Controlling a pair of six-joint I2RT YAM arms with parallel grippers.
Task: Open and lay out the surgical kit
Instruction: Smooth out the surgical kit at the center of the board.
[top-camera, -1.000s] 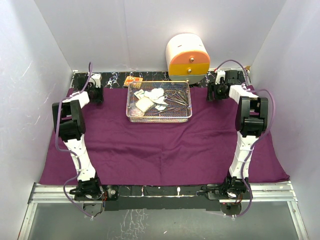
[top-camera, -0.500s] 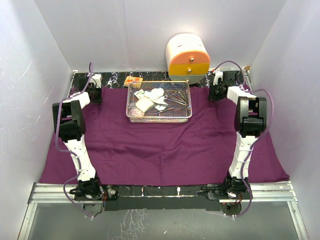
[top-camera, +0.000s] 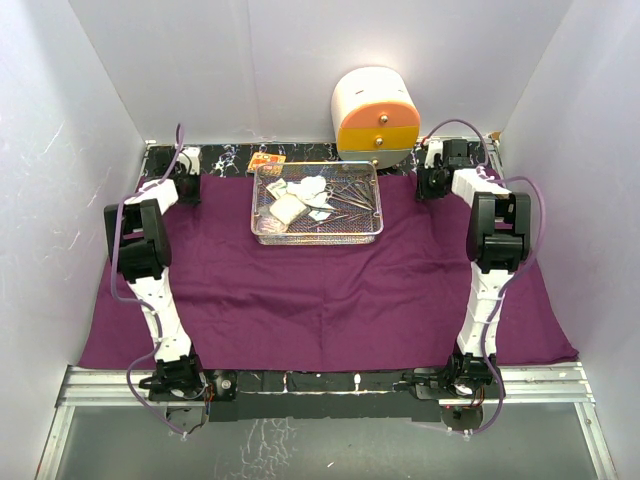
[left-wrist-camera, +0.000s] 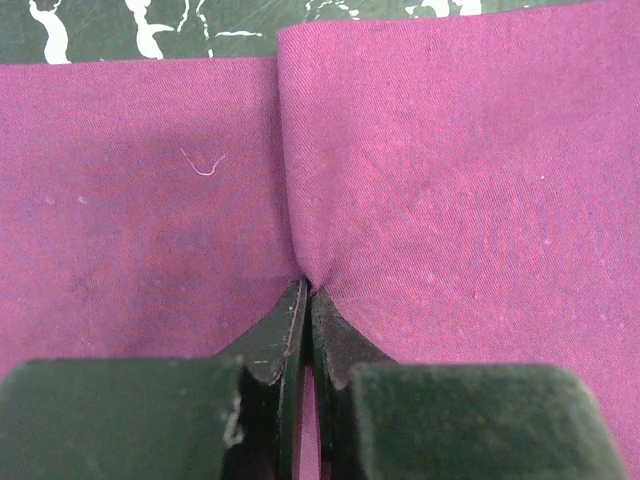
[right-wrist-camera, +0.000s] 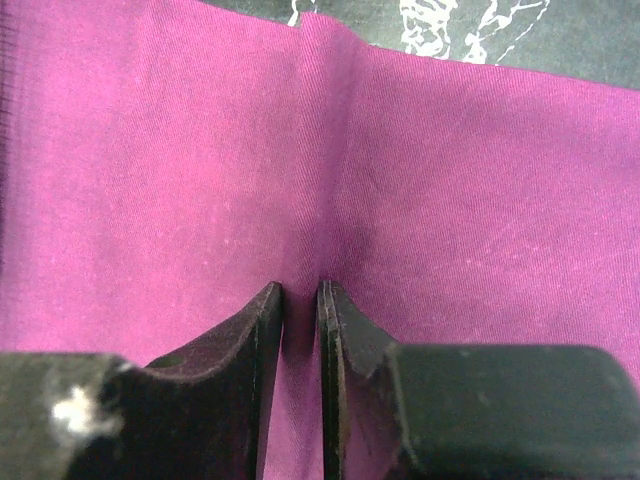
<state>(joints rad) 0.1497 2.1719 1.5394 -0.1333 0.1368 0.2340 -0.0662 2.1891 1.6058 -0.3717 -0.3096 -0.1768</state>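
At the far left corner of the large purple cloth (top-camera: 320, 300), spread across the dark marbled bench (top-camera: 225, 158), the left pincer (left-wrist-camera: 305, 300) is clamped tight on a raised fold of the fabric. At the far right corner, the right pincer (right-wrist-camera: 300, 300) nips a ridge of it, jaws nearly together. Between them, near the cloth's far edge, sits the rectangular silver wire-mesh tray (top-camera: 318, 240).
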